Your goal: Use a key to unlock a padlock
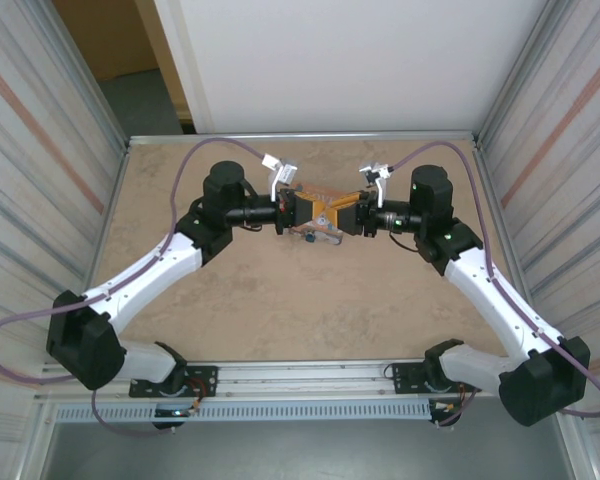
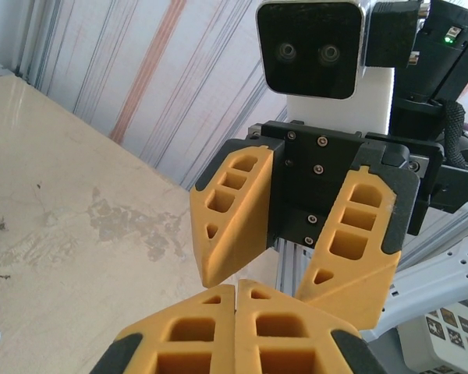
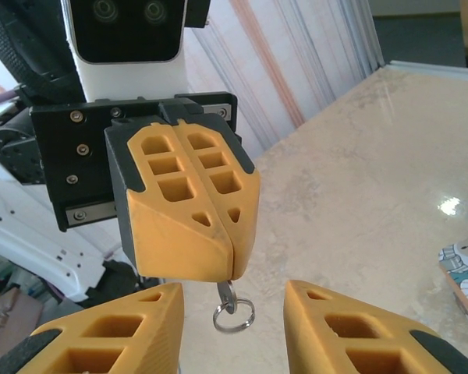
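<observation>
My left gripper [image 3: 232, 269] is shut on a small silver key [image 3: 227, 294], with the key's split ring [image 3: 234, 316] dangling below the closed fingertips. The right gripper [image 3: 234, 331] faces it with its yellow fingers [image 3: 117, 331] open on either side of the key and not touching it. From the left wrist view, the left gripper [image 2: 239, 300] is pressed closed, and the right gripper's spread fingers [image 2: 234, 210] stand just beyond it. From above, both grippers [image 1: 298, 213] [image 1: 346, 217] meet tip to tip over the middle of the table. The padlock is out of view.
The corner of a box with cartoon print [image 3: 464, 273] lies on the tan table [image 1: 280, 300] at the right edge of the right wrist view. Pale striped walls [image 1: 40, 170] enclose the table left and right, and a white panel stands at the back.
</observation>
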